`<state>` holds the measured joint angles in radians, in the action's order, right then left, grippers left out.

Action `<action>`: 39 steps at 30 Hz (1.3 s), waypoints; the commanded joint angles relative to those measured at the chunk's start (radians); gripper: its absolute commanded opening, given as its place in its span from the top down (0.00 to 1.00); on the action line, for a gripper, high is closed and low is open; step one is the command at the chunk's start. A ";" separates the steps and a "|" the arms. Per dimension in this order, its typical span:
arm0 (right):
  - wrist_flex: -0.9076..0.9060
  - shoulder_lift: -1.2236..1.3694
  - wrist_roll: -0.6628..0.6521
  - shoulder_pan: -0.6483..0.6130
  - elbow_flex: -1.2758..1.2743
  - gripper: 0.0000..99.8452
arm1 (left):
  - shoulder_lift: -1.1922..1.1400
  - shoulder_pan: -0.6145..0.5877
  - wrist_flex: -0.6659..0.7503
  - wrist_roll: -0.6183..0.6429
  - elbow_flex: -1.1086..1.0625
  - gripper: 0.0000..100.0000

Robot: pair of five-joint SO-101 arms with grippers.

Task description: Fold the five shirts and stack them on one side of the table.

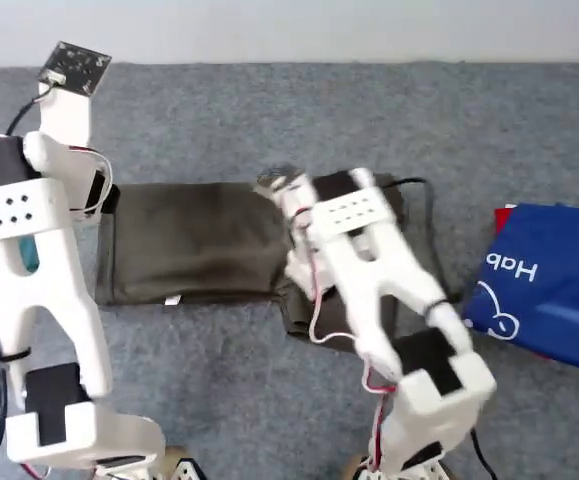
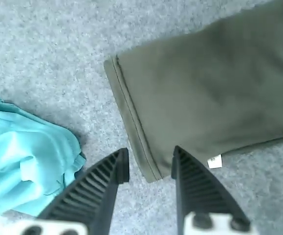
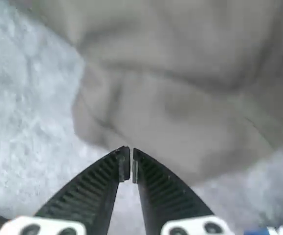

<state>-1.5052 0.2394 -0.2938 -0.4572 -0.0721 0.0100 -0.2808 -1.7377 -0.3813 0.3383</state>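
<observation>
Dark olive cotton shirt (image 1: 189, 240), partly folded, mid-way across grey felt table top (image 1: 419, 120): left gripper (image 2: 151, 164) open well above its hem corner, right gripper (image 3: 131, 164) closed at its rumpled opposite end, hold on cloth unconfirmed; advise gripping matching corners, lifting evenly, laying flat.

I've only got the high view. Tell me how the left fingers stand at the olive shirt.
Observer: The left gripper is open, its fingers well above the olive shirt's hemmed corner.
Operator: Now the right one.
Observer: The right gripper is shut, aimed at rumpled fabric of that shirt. Whether it pinches cloth I cannot tell.
Operator: Report anything near the left gripper.
Observer: A crumpled turquoise shirt lies beside that corner, apart from it.
</observation>
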 commanded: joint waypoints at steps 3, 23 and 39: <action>0.048 0.165 0.020 -0.116 -0.003 0.98 | 0.084 -0.002 -0.015 0.008 0.036 0.85; -0.292 -0.430 0.014 0.280 0.025 0.98 | 0.127 0.245 0.021 0.008 -0.051 0.85; -0.289 -1.033 0.011 0.796 -0.195 0.97 | -0.157 0.930 0.190 0.123 -0.309 0.74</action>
<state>-1.7538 -0.7380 -0.2831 0.2746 -0.2516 -0.0606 0.5892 -1.5612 -0.2785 -0.0269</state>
